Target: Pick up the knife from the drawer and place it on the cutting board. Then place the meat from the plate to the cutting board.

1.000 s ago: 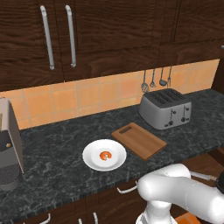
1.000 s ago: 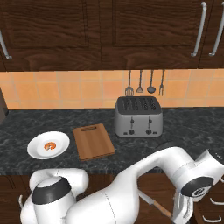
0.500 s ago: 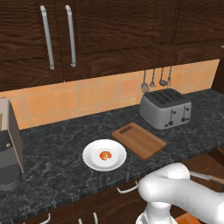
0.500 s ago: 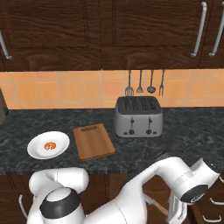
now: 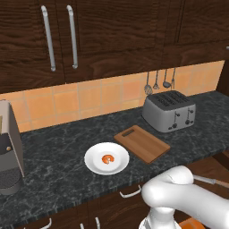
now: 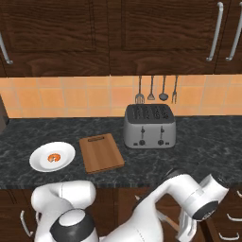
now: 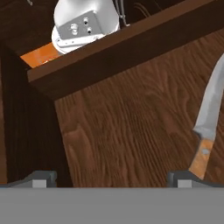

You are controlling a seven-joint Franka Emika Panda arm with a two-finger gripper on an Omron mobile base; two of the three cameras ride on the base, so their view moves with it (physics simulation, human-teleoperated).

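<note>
My fingers (image 7: 112,177) are spread wide, above the open drawer (image 7: 131,127), pinching nothing. The knife (image 7: 209,118) lies on the drawer floor beside my right-hand tip, not yet lifted. Farther off on the table (image 5: 58,165), the meat (image 5: 107,159) sits on the plate (image 5: 94,165), and the cutting board (image 5: 142,143) is bare. I judge both placings remain.

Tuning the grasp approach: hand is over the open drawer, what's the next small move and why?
Probably shift the hand sideways toward the knife before descending. In the hand view it lies on the drawer floor off to the right, its tan handle by the right fingertip rather than centred between the open jaws, so closing now would likely miss.
</note>
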